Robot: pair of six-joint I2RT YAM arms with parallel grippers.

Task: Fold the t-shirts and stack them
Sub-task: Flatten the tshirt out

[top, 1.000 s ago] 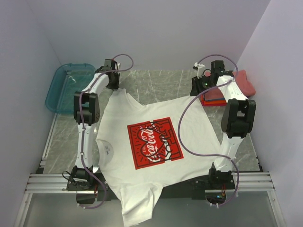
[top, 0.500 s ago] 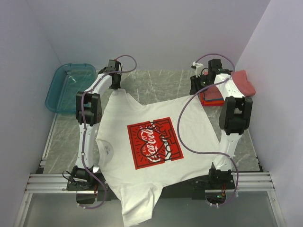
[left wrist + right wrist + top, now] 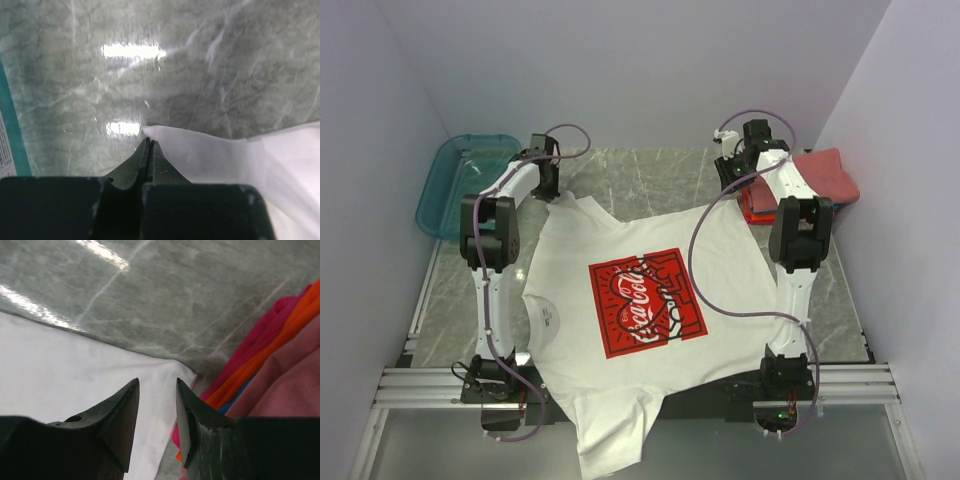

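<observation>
The white t-shirt [image 3: 640, 300] with a red Coca-Cola print lies flat in the middle, a sleeve hanging over the near edge. My left gripper [image 3: 546, 188] is at the far left sleeve; in the left wrist view it [image 3: 148, 143] is shut, with the sleeve corner [image 3: 210, 150] at its tips. My right gripper [image 3: 730, 178] hovers open over the far right hem corner [image 3: 100, 370], with white cloth showing between its fingertips [image 3: 157, 382]. Folded t-shirts [image 3: 820, 172] are stacked at the far right: a coral-red one [image 3: 295, 390] on top, with orange [image 3: 272, 345] and blue [image 3: 235, 401] edges beneath.
A teal plastic bin [image 3: 460, 185] stands at the far left; its rim [image 3: 10, 125] shows beside the left gripper. Grey marble tabletop [image 3: 650, 175] lies bare between the two grippers. Walls close in on three sides. Purple cables loop off both arms.
My left gripper has shut at the left sleeve corner and its arm has swung slightly left. The right wrist has shifted left and down, still beside the folded stack.
</observation>
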